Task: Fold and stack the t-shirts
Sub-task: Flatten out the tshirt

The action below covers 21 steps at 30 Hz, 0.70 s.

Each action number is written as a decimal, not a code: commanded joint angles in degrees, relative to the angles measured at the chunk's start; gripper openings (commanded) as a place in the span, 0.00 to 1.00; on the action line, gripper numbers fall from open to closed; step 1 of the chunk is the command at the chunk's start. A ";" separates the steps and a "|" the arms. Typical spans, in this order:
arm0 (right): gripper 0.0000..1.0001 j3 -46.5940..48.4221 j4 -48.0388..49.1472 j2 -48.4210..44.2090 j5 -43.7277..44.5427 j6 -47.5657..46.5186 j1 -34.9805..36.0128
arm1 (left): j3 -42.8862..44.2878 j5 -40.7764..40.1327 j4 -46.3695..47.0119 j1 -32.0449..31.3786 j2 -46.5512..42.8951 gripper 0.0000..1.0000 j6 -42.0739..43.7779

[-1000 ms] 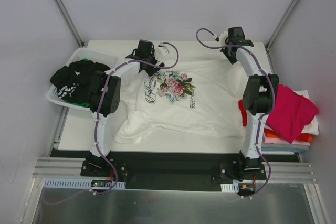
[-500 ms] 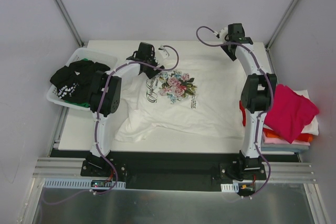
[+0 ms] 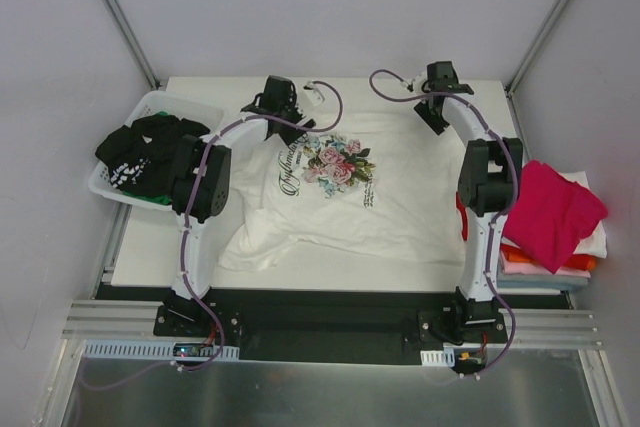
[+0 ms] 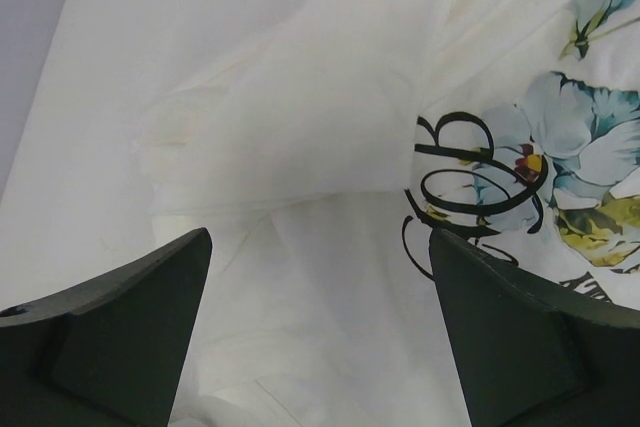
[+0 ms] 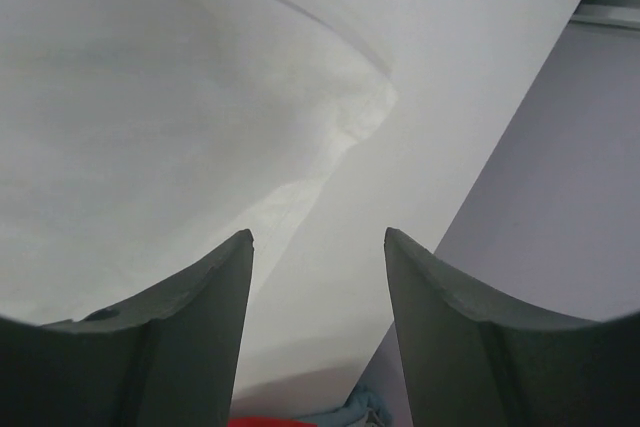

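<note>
A white t-shirt with a floral print (image 3: 340,187) and dark script lies spread face up on the table (image 3: 150,242). My left gripper (image 3: 283,112) hovers over its far left shoulder. In the left wrist view the left gripper (image 4: 318,234) is open wide above white cloth (image 4: 300,117), beside the script (image 4: 470,177). My right gripper (image 3: 437,92) is at the shirt's far right corner. Seen from the right wrist, this gripper (image 5: 318,233) is open and empty, with the shirt's edge (image 5: 150,127) just left of it.
A white basket (image 3: 175,104) at the left holds a black tee with white print (image 3: 140,152). At the right edge is a pile of tees: magenta (image 3: 550,212) on top, red (image 3: 462,217), orange (image 3: 530,265) and white beneath. Grey walls enclose the table.
My right gripper has gone from shut to open, letting go of the shirt's far right corner, and moved slightly lower. The left arm has barely moved.
</note>
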 commanded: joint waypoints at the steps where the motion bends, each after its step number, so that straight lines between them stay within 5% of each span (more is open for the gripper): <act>1: 0.57 -2.90 1.14 -6.05 0.87 1.17 0.31 | 3.90 1.45 1.06 -1.21 -0.08 0.91 0.57; 17: 0.52 -6.77 0.88 -8.68 0.51 2.22 0.31 | 5.31 0.66 1.41 -2.01 4.76 0.85 1.71; 21: 0.50 -8.96 0.79 -10.18 0.34 2.31 0.31 | 7.15 -0.12 1.50 -2.01 6.69 0.73 2.33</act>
